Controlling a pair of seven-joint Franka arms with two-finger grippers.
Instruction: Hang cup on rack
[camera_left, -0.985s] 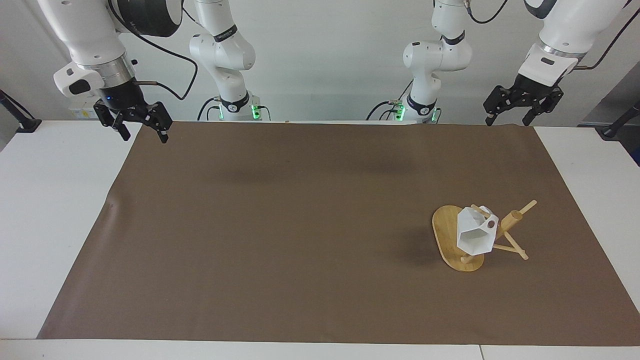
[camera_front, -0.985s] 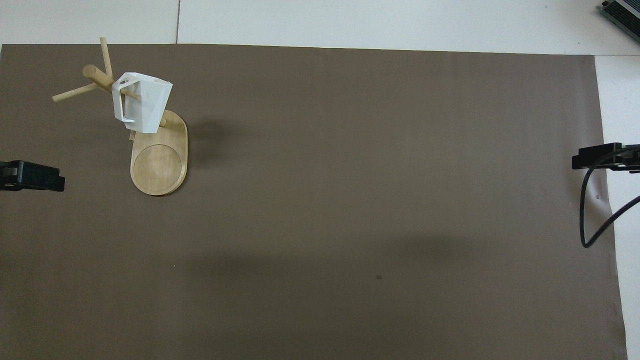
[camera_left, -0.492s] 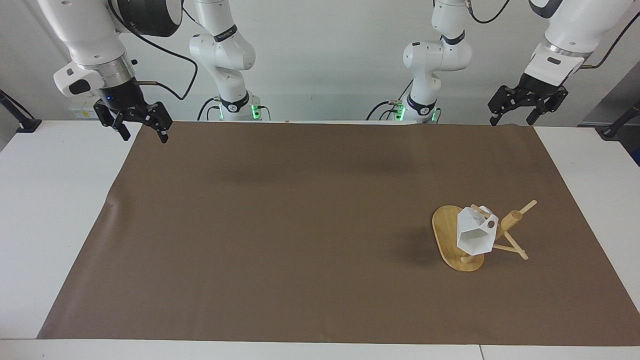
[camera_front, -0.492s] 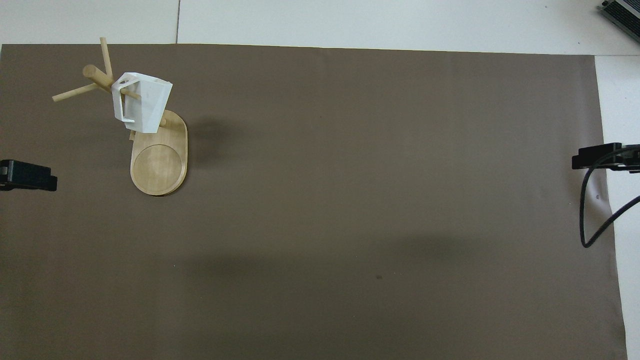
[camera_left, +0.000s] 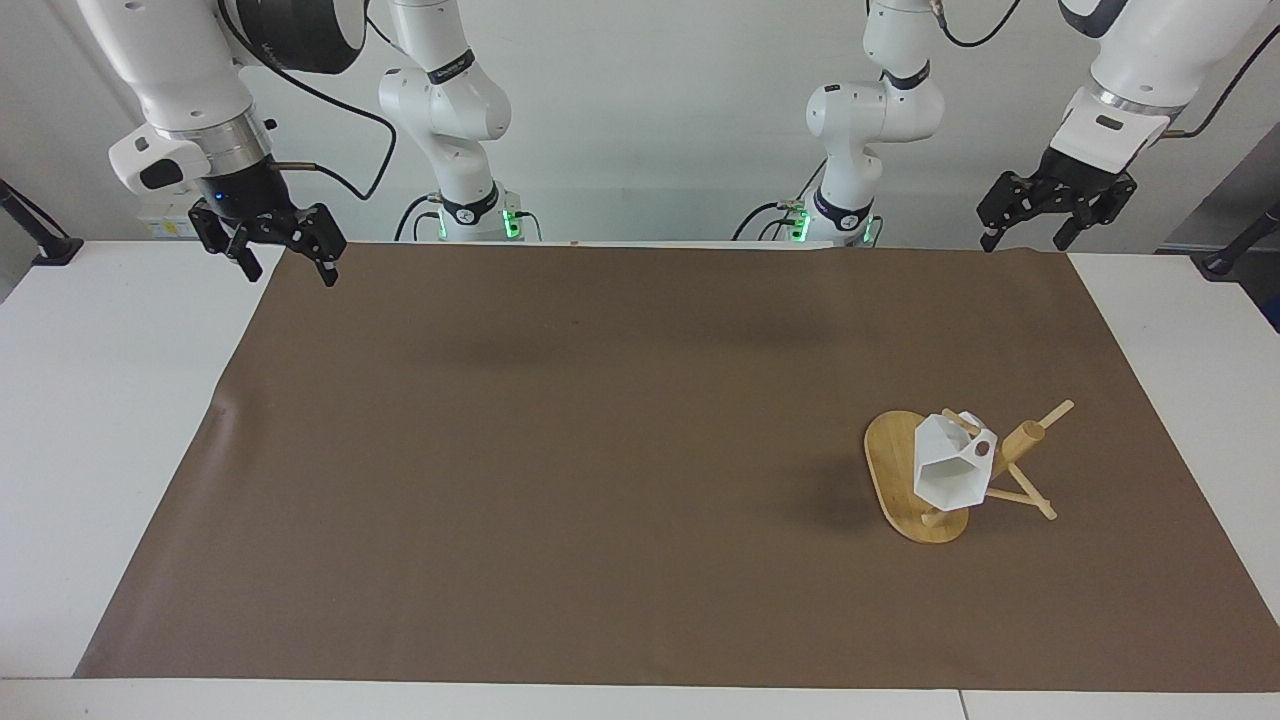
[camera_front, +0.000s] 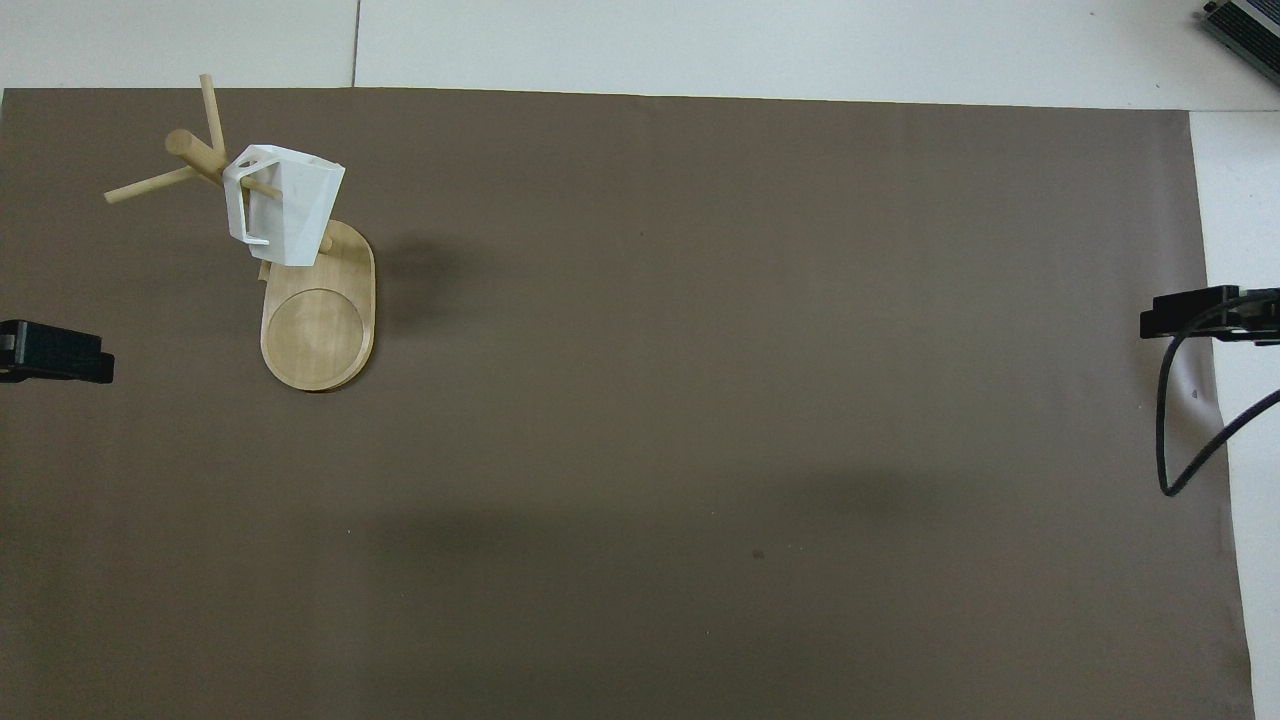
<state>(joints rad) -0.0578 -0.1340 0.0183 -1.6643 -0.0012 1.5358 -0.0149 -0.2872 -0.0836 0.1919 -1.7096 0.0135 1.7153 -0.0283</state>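
Note:
The white faceted cup (camera_left: 950, 470) hangs by its handle on a peg of the bamboo rack (camera_left: 895, 470), which stands on the brown mat toward the left arm's end of the table. In the overhead view the cup (camera_front: 285, 205) hangs over the rack's oval base (camera_front: 318, 325). My left gripper (camera_left: 1030, 232) is open and empty, raised over the mat's left side. My right gripper (camera_left: 285, 262) is open and empty, raised over the mat's right side. Only the tips of the left gripper (camera_front: 55, 352) and right gripper (camera_front: 1195, 315) show in the overhead view.
A brown mat (camera_left: 640, 450) covers most of the white table (camera_left: 110, 400). A black cable (camera_front: 1170, 430) hangs from the right arm over the mat's edge. A dark device (camera_front: 1245, 25) sits at the table's corner farthest from the robots.
The left gripper has drawn back very slightly toward the table's end. The cup, the rack and the right arm have not moved.

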